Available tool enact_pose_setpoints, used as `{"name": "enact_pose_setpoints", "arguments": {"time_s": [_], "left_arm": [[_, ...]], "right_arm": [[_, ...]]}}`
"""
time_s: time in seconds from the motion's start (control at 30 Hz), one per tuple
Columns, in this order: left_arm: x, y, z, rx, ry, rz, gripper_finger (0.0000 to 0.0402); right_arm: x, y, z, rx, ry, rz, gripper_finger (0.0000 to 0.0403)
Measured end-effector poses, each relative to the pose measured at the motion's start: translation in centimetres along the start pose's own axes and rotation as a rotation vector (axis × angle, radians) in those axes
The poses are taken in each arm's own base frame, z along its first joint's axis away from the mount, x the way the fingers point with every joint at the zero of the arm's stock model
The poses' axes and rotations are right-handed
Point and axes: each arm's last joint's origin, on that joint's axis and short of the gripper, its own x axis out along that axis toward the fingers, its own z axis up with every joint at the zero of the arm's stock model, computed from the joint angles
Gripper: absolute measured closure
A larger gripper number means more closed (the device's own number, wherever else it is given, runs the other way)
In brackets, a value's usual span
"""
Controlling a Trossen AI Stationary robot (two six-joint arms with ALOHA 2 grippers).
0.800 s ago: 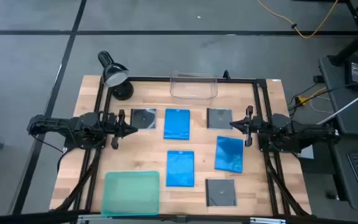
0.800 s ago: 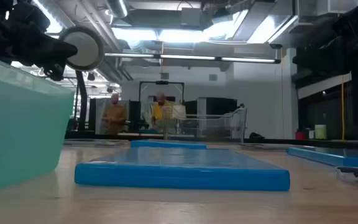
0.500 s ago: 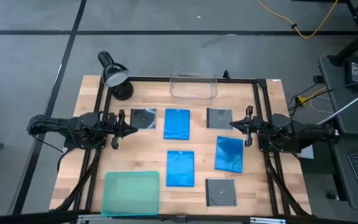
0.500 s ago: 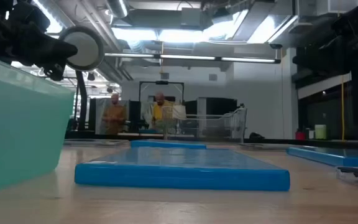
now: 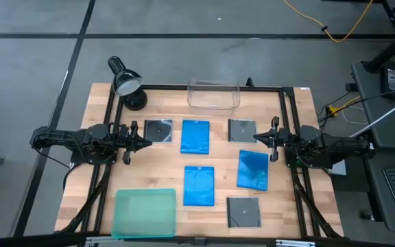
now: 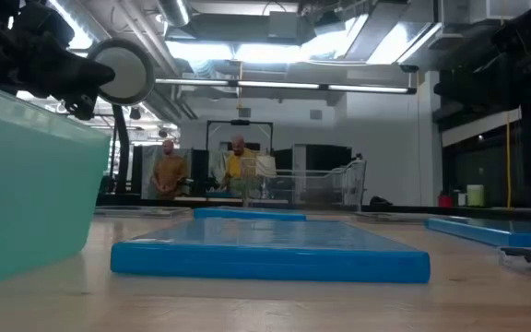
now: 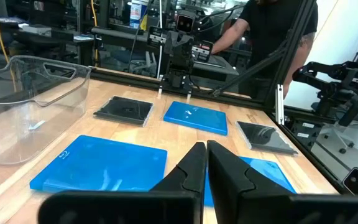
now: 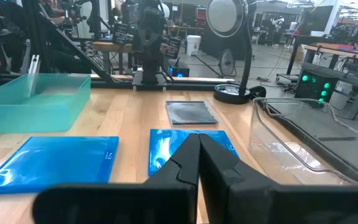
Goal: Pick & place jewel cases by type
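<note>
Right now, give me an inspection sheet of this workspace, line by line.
Surface: wooden table, black frame rails along its sides.
Job's things: three blue cases and three dark grey cases lie flat, apart; none sorted.
Clutter: teal tray at the near left corner, clear bin at the far edge, desk lamp at the far left corner.
Grippers: left gripper and right gripper face each other at the table's sides, fingers shut, empty.
Cables: yellow cable on the floor.
Surroundings: people in the room behind.

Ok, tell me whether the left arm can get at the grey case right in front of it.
Probably yes. The left gripper sits at the table's left side with jaws shut, and the grey case lies flat just ahead of it, with nothing between them. It would need to open first.
</note>
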Motion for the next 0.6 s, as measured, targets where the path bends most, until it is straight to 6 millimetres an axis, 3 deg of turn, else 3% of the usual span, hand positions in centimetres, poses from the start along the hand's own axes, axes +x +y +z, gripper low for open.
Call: {"name": "enact_pose_setpoints", "arguments": {"time_s": [0.6], "left_arm": [[0.0, 0.0, 0.01, 0.0, 0.0, 0.0, 0.0395]], "right_arm": [[0.0, 0.0, 0.0, 0.0, 0.0, 0.0, 0.0391]]}}
